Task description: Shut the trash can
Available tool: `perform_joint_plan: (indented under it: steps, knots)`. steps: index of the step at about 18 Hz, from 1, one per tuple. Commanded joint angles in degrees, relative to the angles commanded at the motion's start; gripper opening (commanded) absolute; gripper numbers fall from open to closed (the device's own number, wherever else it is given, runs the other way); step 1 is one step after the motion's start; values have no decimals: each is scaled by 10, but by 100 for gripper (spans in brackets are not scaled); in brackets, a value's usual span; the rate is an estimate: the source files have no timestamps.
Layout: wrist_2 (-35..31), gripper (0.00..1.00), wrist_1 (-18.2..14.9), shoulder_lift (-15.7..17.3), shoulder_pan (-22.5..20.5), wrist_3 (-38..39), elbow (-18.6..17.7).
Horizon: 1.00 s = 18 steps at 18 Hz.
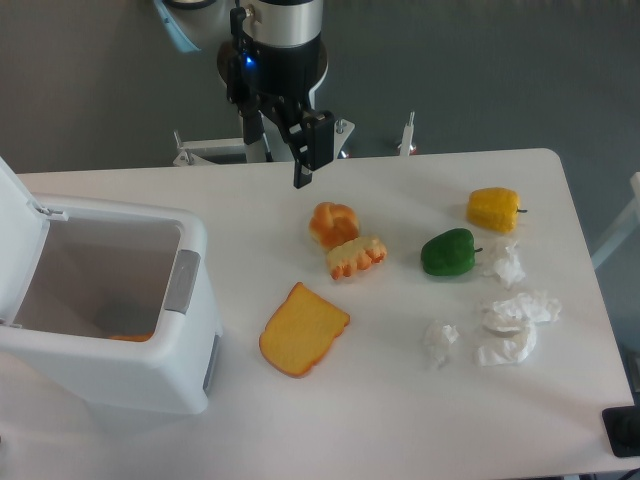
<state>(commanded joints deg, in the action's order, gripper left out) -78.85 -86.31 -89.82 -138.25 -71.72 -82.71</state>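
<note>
The trash can (105,320) stands at the left end of the white bench (400,420), close to the front edge: a large boxy bin of smooth white plastic with rounded corners and a grey rectangular latch tab (181,281) on its right rim. Its flat lid (18,240) is swung up and back on the left side, leaving the mouth open; something orange lies on the bin floor. The gripper (302,150) hangs above the rear of the bench, well apart from the bin, its dark fingers (303,160) pointing down; they hold nothing, but how far they stand apart cannot be told from this angle. Mid-bench lie a flat orange-crusted bread slice (303,329), a ridged pale pastry (355,256) and a rounded orange bun (333,222) just behind it. To the right sit a glossy green pepper (448,252) and a yellow pepper (494,208), with crumpled white paper wads (510,325) near the right edge. Bare surface lies between the bin and the bread, and along the front edge.
</note>
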Motion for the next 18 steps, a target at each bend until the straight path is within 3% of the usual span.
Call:
perform_joint_plan:
  steps: [12, 18]
  knots:
    - [28, 100, 5, 1, -8, 68, 4]
    - [50, 100, 39, 1, -8, 76, 4]
